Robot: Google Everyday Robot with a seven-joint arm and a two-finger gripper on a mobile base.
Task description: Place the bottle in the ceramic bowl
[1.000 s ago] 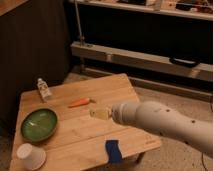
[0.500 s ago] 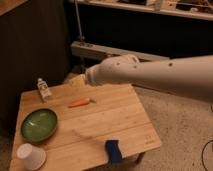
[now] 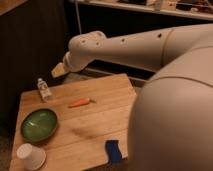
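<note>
The small clear bottle [image 3: 44,89] with a white cap stands upright at the far left corner of the wooden table [image 3: 102,127]. The green ceramic bowl [image 3: 39,124] sits at the left of the table, nearer than the bottle, and holds nothing. My gripper [image 3: 58,70] hangs in the air above the table's far left, to the right of and higher than the bottle, apart from it. My white arm fills the right side of the view.
An orange carrot [image 3: 80,103] lies in the middle of the table. A white paper cup [image 3: 31,156] lies at the near left corner. A blue object [image 3: 113,150] sits at the near edge. Dark shelving stands behind the table.
My arm has swung from the table's right side up and left, so the gripper now hangs near the bottle. The objects on the table have not moved.
</note>
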